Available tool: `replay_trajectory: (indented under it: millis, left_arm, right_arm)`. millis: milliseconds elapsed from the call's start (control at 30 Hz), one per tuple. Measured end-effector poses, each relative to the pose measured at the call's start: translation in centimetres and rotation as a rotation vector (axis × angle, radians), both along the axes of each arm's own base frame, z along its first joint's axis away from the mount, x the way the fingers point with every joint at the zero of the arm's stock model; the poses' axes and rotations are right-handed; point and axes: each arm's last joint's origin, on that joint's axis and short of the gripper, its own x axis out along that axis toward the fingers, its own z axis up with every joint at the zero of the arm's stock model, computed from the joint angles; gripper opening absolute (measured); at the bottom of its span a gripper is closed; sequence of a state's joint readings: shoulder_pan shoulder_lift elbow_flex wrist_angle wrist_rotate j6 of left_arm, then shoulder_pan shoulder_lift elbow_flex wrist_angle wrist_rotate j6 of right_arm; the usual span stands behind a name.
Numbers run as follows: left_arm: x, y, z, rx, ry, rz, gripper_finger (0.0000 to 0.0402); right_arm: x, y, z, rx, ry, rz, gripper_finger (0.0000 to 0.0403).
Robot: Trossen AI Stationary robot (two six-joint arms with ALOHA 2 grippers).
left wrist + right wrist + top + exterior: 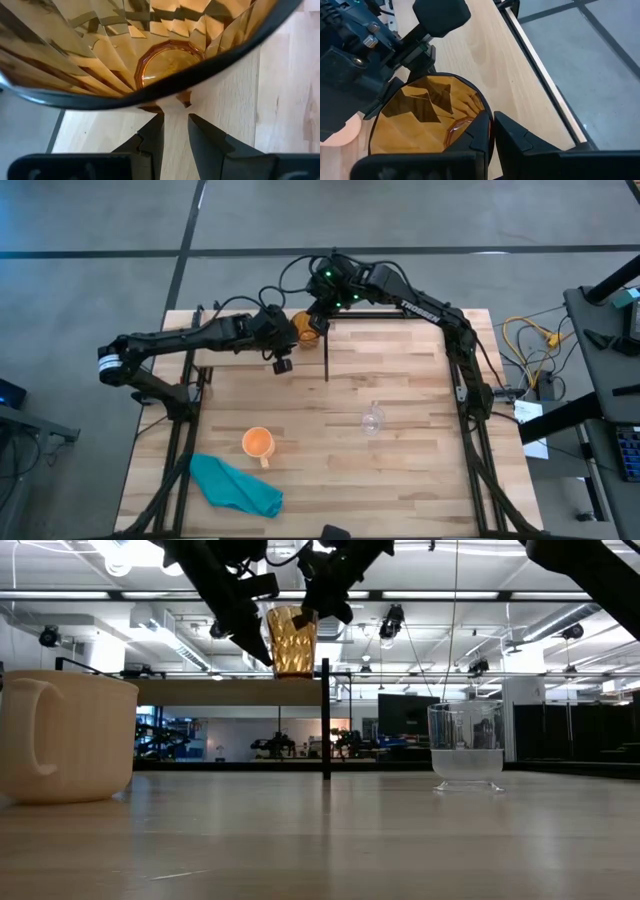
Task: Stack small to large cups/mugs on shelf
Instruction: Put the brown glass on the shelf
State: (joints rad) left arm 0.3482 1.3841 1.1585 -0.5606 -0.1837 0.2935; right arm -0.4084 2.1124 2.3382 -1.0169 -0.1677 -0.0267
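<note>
The amber tumbler (305, 327) (292, 640) stands upright on the pale shelf board (240, 358) (200, 692) at the table's far side. My right gripper (492, 120) (318, 308) comes at the tumbler from above and is shut on its rim. My left gripper (176, 120) (285, 330) is at the tumbler's left side, near the base, its fingers almost together. The orange mug (258, 443) (65, 735) and the small clear glass cup (372, 420) (466, 745) stand on the tabletop, nearer the front. My right gripper pinches the tumbler's wall at the rim (482, 107), one finger inside the cup and one outside. It comes from above, slanting down from the far right. The tumbler is upright, and its base meets the shelf top in the low view. My left gripper has its fingertips (157, 125) at the tumbler's outer wall (185, 100); I cannot tell whether they touch it.
A teal cloth (235, 485) lies crumpled near the front left corner. A thin black post (327, 352) (326, 720) stands at the shelf's right end, close to the tumbler. Black frame rods run along the table's left and right sides. Bare planks lie between mug and glass.
</note>
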Motion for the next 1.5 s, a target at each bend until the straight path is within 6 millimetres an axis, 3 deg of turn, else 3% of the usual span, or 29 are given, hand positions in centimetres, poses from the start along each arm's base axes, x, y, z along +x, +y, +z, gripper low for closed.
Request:
replay_trajectory:
  millis: [267, 1233, 1500]
  left_arm:
    - [0.0, 0.0, -0.1, -0.003, 0.009, 0.0, 0.0074]
    - [0.1, 0.1, -0.3, -0.003, 0.02, 0.003, 0.0074]
    - [-0.6, -0.2, 0.4, -0.008, 0.033, 0.003, 0.0074]
  right_arm:
    - [0.2, -0.1, -1.1, 0.031, 0.027, -0.019, 0.0019]
    - [0.4, -0.3, -1.6, 0.021, 0.025, -0.017, 0.002]
    - [0.5, -0.4, -1.6, 0.018, 0.015, -0.014, 0.002]
